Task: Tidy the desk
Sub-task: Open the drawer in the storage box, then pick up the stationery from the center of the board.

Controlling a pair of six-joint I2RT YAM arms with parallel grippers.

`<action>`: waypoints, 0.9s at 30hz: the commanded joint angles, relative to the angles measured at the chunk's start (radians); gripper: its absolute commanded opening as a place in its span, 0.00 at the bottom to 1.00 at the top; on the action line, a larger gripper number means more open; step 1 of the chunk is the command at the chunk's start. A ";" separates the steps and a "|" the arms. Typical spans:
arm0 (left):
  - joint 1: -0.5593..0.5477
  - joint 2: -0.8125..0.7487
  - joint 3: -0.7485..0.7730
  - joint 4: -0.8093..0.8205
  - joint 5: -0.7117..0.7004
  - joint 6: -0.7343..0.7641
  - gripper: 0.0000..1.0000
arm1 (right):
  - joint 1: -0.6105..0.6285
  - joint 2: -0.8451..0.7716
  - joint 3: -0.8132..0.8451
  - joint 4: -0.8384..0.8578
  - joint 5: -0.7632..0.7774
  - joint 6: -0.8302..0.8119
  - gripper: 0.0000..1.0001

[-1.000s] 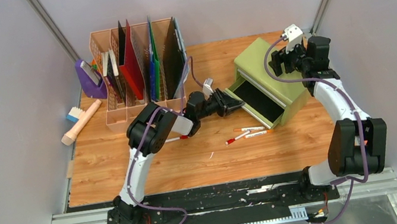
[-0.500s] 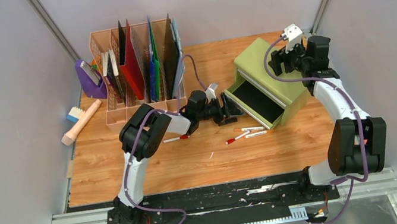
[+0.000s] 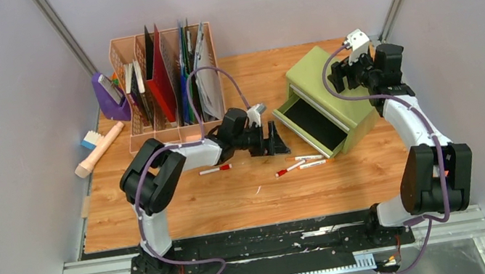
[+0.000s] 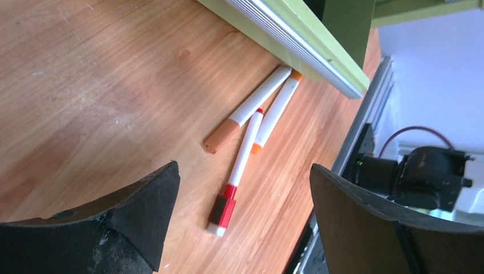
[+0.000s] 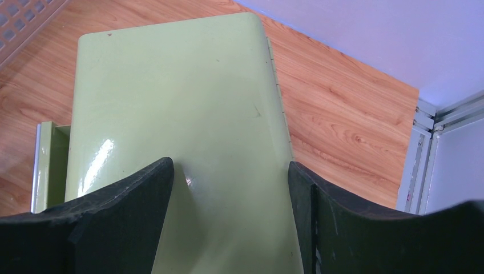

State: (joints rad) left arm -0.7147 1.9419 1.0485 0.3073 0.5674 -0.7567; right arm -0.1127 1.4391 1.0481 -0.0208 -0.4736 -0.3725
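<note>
Looking down from above, you see the desk (image 3: pixel 184 205) filling the middle of the cell, its black rail nearest the arm bases. Your left gripper (image 3: pixel 275 139) hangs low over it, just in front of the pulled-out drawer (image 3: pixel 311 124) of the green cabinet (image 3: pixel 321 69), fingers spread wide with nothing between them. Three markers (image 4: pixel 242 160) lie on the wood beyond. Your right gripper (image 5: pixel 228 165) sits over the cabinet's top, fingers apart, gripping nothing.

Green cabinet (image 3: pixel 321 74), markers (image 3: pixel 291 168), file rack (image 3: pixel 144 144)
</note>
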 commanded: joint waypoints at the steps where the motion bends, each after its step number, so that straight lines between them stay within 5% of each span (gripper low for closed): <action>1: -0.011 -0.104 0.034 -0.169 -0.015 0.269 0.91 | 0.010 0.029 -0.031 -0.180 -0.010 -0.020 0.73; 10: -0.088 -0.128 0.172 -0.584 -0.147 0.660 0.89 | 0.010 0.002 -0.033 -0.180 -0.020 -0.020 0.73; 16: -0.196 -0.130 0.198 -0.668 -0.270 0.848 0.87 | 0.010 0.010 -0.025 -0.193 -0.040 -0.016 0.73; 27: -0.288 -0.043 0.296 -0.723 -0.462 0.943 0.79 | 0.010 0.005 -0.026 -0.196 -0.047 -0.014 0.73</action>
State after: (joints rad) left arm -0.9939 1.8709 1.2919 -0.3950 0.1829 0.1177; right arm -0.1127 1.4303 1.0481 -0.0360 -0.4816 -0.3901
